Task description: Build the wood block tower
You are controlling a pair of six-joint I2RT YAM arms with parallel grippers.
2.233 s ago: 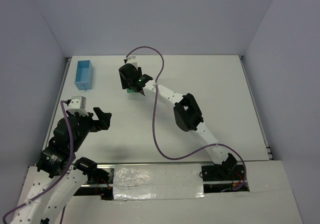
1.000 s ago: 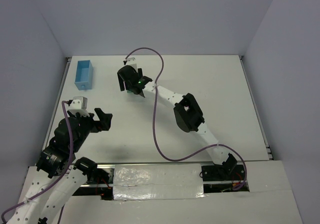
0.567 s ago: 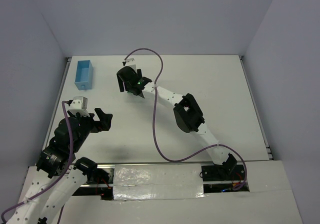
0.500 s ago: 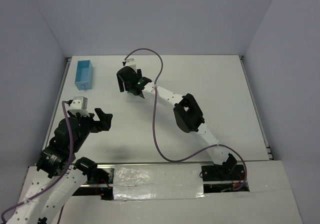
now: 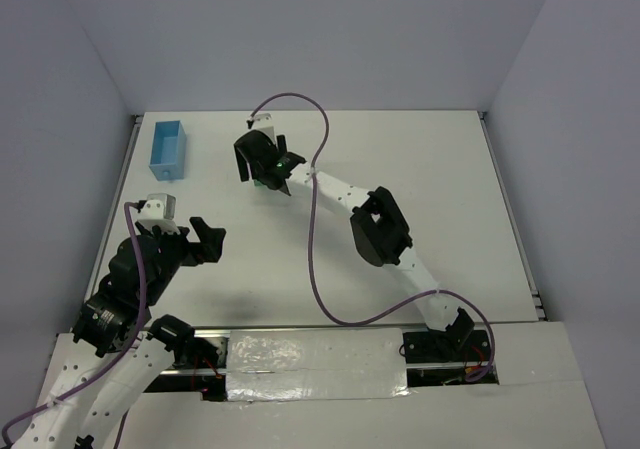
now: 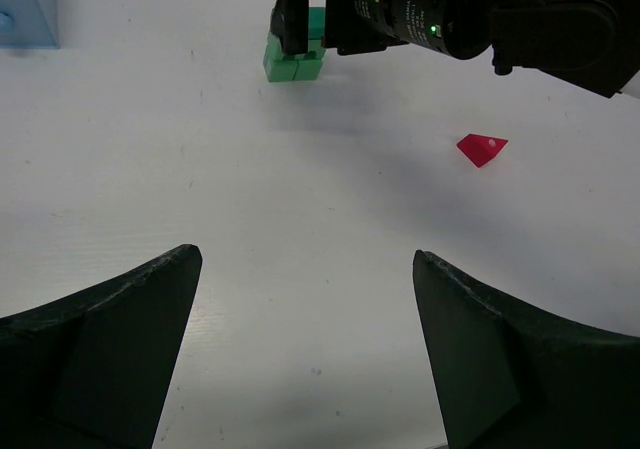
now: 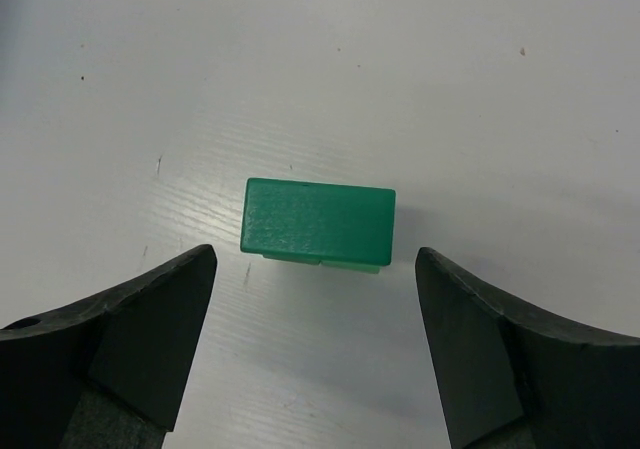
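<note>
Right gripper [image 7: 312, 261] spread wide over the green block stack [image 7: 318, 221], fingers clear of it.
Stack is far, left of centre; red roof piece [image 6: 481, 148] lies loose to its right, slightly nearer. Left gripper [image 6: 305, 269] wide, empty, near left.

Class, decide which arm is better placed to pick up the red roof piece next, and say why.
Probably right. The right tool hangs open over the green stack, and the red roof piece lies near that stack. The left tool is open too but sits farther away.
</note>
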